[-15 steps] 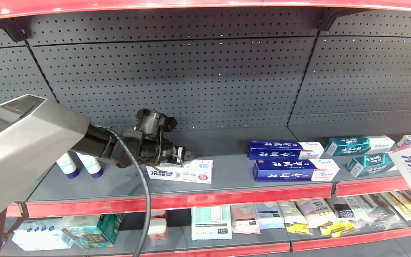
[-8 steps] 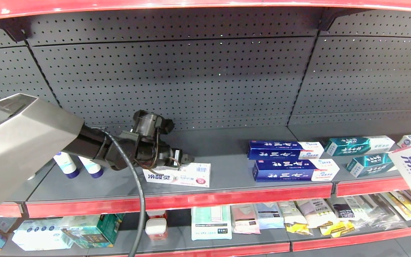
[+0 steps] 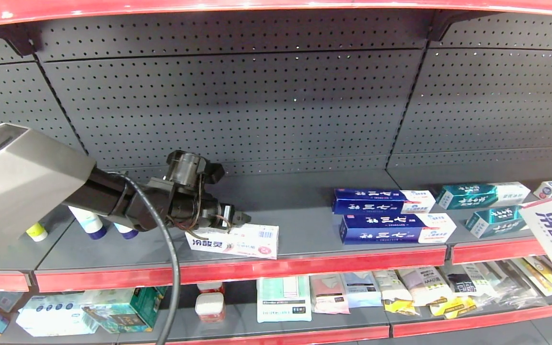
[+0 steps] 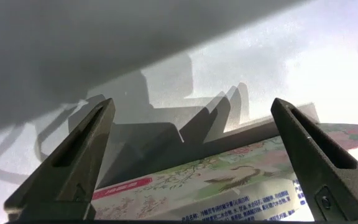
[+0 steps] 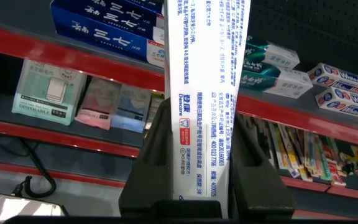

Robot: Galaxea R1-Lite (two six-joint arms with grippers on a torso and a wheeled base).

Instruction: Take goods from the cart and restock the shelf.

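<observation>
**Left end effector released over shelved box; right end effector loaded**

My left end effector point(image 3: 240, 218) sits over the shelf point(image 3: 304, 211). Its dark wedge-shaped fingers point(image 4: 82, 149) are spread wide and grip nothing. The white toothpaste box point(image 3: 237, 241) lies flat beneath and between them. Whether they touch it, I cannot tell. The box is a slim rectangular carton with glossy print. Its long axis runs along the shelf's front edge, slightly skewed. The barcode end points to my right. It rests just behind the red price rail point(image 3: 237, 270).

My right end effector point(image 5: 199, 115) is pinching a second white toothpaste box point(image 5: 204, 74) by one end. That box's long axis points straight away from the fingers.

The shelf is smooth grey metal, backed by a perforated pegboard panel point(image 3: 257, 105). Blue toothpaste boxes point(image 3: 391, 229) and teal toothpaste boxes point(image 3: 482, 195) lie to my right. Upright tubes point(image 3: 89, 223) stand to my left. Soft packets point(image 3: 328, 293) line the lower shelf.
</observation>
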